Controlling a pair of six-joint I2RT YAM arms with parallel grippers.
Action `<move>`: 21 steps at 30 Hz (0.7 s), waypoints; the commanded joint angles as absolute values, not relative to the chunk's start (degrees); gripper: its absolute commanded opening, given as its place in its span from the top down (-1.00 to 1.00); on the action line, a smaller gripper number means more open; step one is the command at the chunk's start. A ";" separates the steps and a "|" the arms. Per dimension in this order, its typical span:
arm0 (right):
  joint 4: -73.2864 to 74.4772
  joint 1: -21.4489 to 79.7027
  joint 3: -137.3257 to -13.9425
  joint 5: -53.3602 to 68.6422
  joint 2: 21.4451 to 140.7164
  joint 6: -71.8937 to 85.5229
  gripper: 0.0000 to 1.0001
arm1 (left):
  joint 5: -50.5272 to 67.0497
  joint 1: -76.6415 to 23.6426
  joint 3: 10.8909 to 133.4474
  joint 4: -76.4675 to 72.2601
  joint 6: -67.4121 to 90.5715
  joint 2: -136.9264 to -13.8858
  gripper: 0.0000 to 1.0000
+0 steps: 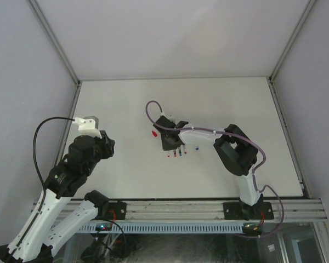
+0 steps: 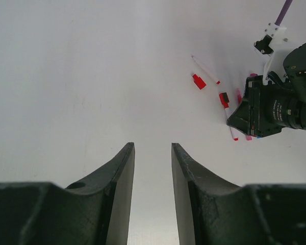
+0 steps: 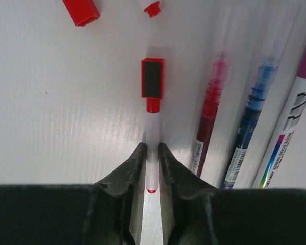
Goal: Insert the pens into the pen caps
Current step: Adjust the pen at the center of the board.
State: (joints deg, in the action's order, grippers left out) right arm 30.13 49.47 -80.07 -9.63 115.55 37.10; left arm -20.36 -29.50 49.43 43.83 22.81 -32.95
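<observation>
While the right gripper [image 3: 152, 148] is pinching the red pen [image 3: 152, 127] at its view's lower centre, the left gripper [image 2: 153, 168] is hovering parted and empty; letting go of the capped pen is probably coming next.

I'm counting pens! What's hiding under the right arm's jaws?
From above, only pen ends poke out; their barrels are covered. The wrist camera shows a red pen pinched between the jaws, on the white table.

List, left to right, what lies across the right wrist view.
loose red cap → gripped pen → crimson pen → blue pen → purple pen
</observation>
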 commanded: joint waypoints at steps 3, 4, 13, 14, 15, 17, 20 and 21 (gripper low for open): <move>31.08 49.98 -83.52 -11.20 116.00 32.27 0.75 | -20.04 -29.27 47.61 41.04 21.87 -33.32 0.22; 31.52 49.96 -83.70 -11.46 116.01 32.13 0.75 | -20.04 -29.27 47.57 40.95 21.86 -33.26 0.22; 32.18 49.72 -83.46 -10.76 115.69 34.89 0.77 | -20.06 -29.27 47.59 41.04 21.89 -33.33 0.22; 32.17 49.78 -83.46 -10.73 115.54 35.33 0.77 | -20.13 -29.27 47.62 41.00 21.90 -33.37 0.22; 32.17 49.82 -83.29 -10.80 115.36 35.71 0.77 | -20.13 -29.22 47.59 41.04 21.89 -33.38 0.21; 32.17 49.91 -82.95 -10.85 115.10 36.38 0.77 | -20.20 -29.27 47.55 41.04 21.90 -33.35 0.21; 31.57 49.92 -82.27 -10.17 115.04 37.34 0.73 | -20.12 -29.27 47.63 40.96 21.90 -33.51 0.21; 31.29 49.92 -82.07 -9.85 115.10 37.63 0.72 | -20.08 -29.27 47.59 40.96 21.89 -33.56 0.21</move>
State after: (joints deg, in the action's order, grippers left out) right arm 32.29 49.58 -81.30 -10.13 116.05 35.24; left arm -20.34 -29.50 48.38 43.40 22.81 -33.28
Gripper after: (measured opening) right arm 0.129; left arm 0.395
